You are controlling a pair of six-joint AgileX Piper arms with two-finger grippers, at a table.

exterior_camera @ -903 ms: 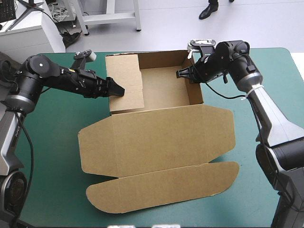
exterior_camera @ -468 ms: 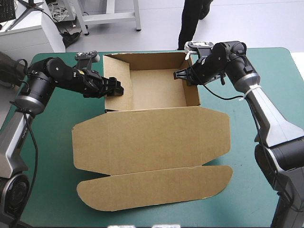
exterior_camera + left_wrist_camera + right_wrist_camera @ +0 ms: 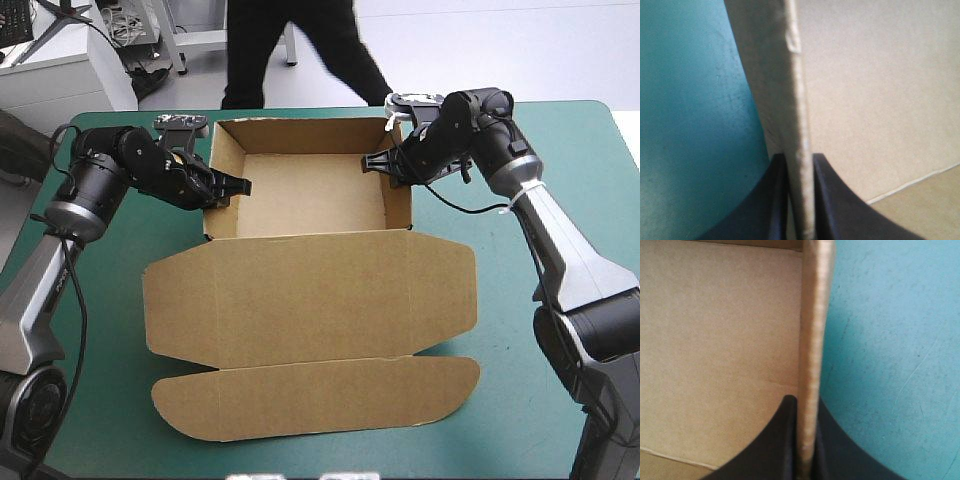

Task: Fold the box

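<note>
- The box (image 3: pixel 300 250) stands as an open tray on the far middle of the teal-green cover (image 3: pixel 100 300). Its lid (image 3: pixel 310 300) lies flat toward the near edge, and the rounded tuck flap (image 3: pixel 320 395) is nearest of all.
- The left gripper (image 3: pixel 238 185) is pinched onto the tray's left wall (image 3: pixel 224 150). In the left wrist view its black fingers (image 3: pixel 772 200) are all but closed, with the board's edge standing between them.
- The right gripper (image 3: pixel 372 160) clamps the right wall (image 3: pixel 400 205) the same way. In the right wrist view its black fingers (image 3: pixel 785 440) press one on each face of the board.
- Earlier, a panel on the left side leaned inward over the tray floor (image 3: pixel 305 195). Now that side stands upright and the floor is bare from wall to wall.
- The whole box has slid toward the table's left edge since the earlier pictures, lid and flap with it. Both grippers have gone left along with it.
</note>
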